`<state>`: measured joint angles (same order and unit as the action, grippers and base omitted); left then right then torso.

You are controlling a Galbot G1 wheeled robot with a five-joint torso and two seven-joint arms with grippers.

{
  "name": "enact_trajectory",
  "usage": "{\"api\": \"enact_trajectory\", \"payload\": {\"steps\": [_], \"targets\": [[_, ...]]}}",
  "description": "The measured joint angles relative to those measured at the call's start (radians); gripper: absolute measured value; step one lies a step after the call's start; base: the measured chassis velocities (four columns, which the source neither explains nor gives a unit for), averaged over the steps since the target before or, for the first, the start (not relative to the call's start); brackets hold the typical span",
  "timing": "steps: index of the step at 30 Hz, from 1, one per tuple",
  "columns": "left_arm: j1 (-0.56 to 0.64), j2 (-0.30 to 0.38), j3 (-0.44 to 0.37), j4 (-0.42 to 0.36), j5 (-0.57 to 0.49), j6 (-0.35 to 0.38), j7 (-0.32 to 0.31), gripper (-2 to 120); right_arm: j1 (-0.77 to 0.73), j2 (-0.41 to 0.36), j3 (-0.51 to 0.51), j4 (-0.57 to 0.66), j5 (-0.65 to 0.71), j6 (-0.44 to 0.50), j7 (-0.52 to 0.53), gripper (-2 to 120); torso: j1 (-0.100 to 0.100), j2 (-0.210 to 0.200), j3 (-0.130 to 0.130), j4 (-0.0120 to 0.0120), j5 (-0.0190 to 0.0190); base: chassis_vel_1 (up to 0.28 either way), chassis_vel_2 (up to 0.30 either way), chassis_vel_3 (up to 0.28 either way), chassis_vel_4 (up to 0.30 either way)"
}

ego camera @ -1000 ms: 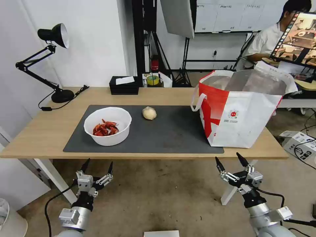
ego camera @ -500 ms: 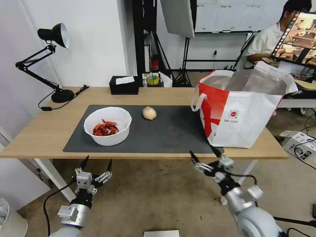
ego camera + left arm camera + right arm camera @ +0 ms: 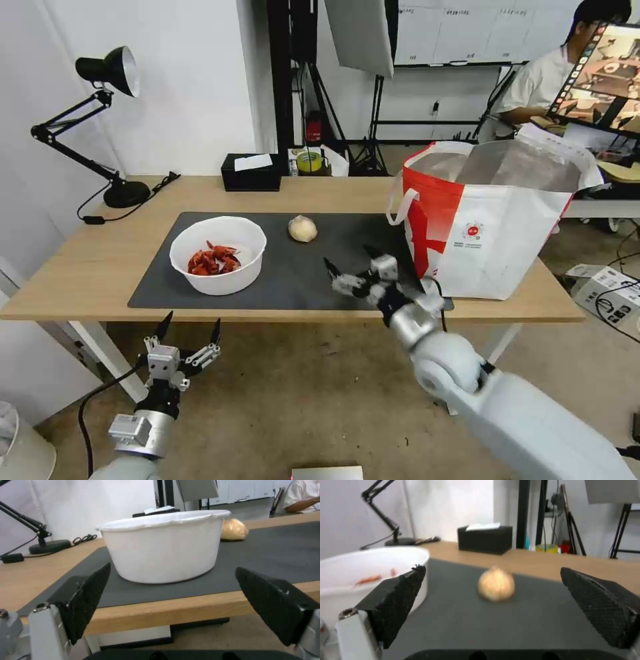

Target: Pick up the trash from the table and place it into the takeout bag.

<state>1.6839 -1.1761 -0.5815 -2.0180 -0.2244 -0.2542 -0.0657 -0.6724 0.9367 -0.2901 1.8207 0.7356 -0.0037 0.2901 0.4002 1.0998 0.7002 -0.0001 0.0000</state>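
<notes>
The right hand (image 3: 352,269) hangs open and empty over the dark mat (image 3: 347,263), its fingers pointed at the beige ball (image 3: 303,229) lying near the mat's far edge. The left hand (image 3: 188,327) waits open below the desk (image 3: 87,267) edge, facing the white bowl (image 3: 218,255) of red shells. The red-and-white bag (image 3: 487,220) stands open at the desk's right end; the writing under its small round logo is too small to read.

the right gripper (image 3: 493,590) stands wide open, its two black pads (image 3: 398,597) apart with nothing between them. beyond, a beige ball (image 3: 496,584), somewhat blurred, lies on the grey mat (image 3: 486,627). the white bowl (image 3: 356,580) holds what look like red bits. farther back a black tissue box (image 3: 485,539) and a lamp (image 3: 386,517) stand on the table (image 3: 573,565).
</notes>
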Motion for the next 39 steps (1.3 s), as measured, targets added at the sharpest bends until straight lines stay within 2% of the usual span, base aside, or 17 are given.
{"api": "enact_trajectory", "payload": {"steps": [2, 5, 6, 9, 10, 13, 14, 17, 22, 28, 39], "targets": [[-0.002, 0.001, 0.000, 0.003, 0.000, 0.000, 0.000, 100, 0.058, 0.023, -0.027, -0.043, 0.023, -0.003, 0.015, 100, 0.000, 0.000, 0.000, 0.0001, -0.0007, 0.000, 0.000, 0.000, 0.000], [-0.010, -0.002, 0.003, 0.014, -0.001, 0.000, 0.000, 100, 0.192, 0.116, -0.090, -0.202, 0.068, -0.005, 0.031, 100, 0.000, 0.000, 0.000, 0.0002, -0.0004, 0.000, 0.000, 0.000, 0.000], [-0.010, -0.002, 0.003, 0.014, -0.001, 0.000, 0.000, 100, 0.192, 0.116, -0.090, -0.202, 0.068, -0.005, 0.031, 100, 0.000, 0.000, 0.000, 0.0002, -0.0004, 0.000, 0.000, 0.000, 0.000], [-0.015, -0.007, 0.006, 0.023, -0.001, 0.001, 0.000, 100, 0.287, 0.216, -0.133, -0.379, 0.101, -0.025, 0.018, 100, 0.000, 0.000, 0.000, 0.0003, -0.0002, 0.000, 0.000, 0.000, 0.000], [-0.015, -0.007, 0.006, 0.023, -0.001, 0.001, 0.000, 100, 0.287, 0.216, -0.133, -0.379, 0.101, -0.025, 0.018, 100, 0.000, 0.000, 0.000, 0.0003, -0.0002, 0.000, 0.000, 0.000, 0.000], [-0.016, -0.009, 0.007, 0.031, -0.001, -0.001, 0.000, 100, 0.346, 0.304, -0.143, -0.545, 0.090, -0.047, -0.007, 100, 0.000, 0.000, 0.000, 0.0001, 0.0000, 0.000, 0.000, 0.000, 0.000], [-0.016, -0.009, 0.007, 0.031, -0.001, -0.001, 0.000, 100, 0.346, 0.304, -0.143, -0.545, 0.090, -0.047, -0.007, 100, 0.000, 0.000, 0.000, 0.0001, 0.0000, 0.000, 0.000, 0.000, 0.000], [-0.016, -0.010, 0.003, 0.038, 0.000, -0.008, 0.000, 100, 0.393, 0.386, -0.141, -0.681, 0.071, -0.077, -0.037, 100, 0.000, 0.000, 0.000, 0.0002, -0.0003, 0.000, 0.000, 0.000, 0.000], [-0.017, -0.008, -0.010, 0.039, -0.001, -0.017, 0.000, 100, 0.429, 0.450, -0.139, -0.780, 0.063, -0.109, -0.080, 100, 0.000, 0.000, 0.000, 0.0002, -0.0003, 0.000, 0.000, 0.000, 0.000], [-0.016, -0.001, -0.031, 0.045, -0.005, -0.027, 0.001, 100, 0.459, 0.527, -0.131, -0.885, -0.017, -0.191, -0.051, 100, 0.000, 0.000, 0.000, 0.0001, -0.0002, 0.000, 0.000, 0.000, 0.000], [-0.008, 0.000, -0.032, 0.042, -0.009, -0.034, 0.002, 100, 0.477, 0.580, -0.124, -0.929, -0.040, -0.268, 0.010, 100, 0.000, 0.000, 0.000, 0.0001, -0.0002, 0.000, 0.000, 0.000, 0.000]]}}
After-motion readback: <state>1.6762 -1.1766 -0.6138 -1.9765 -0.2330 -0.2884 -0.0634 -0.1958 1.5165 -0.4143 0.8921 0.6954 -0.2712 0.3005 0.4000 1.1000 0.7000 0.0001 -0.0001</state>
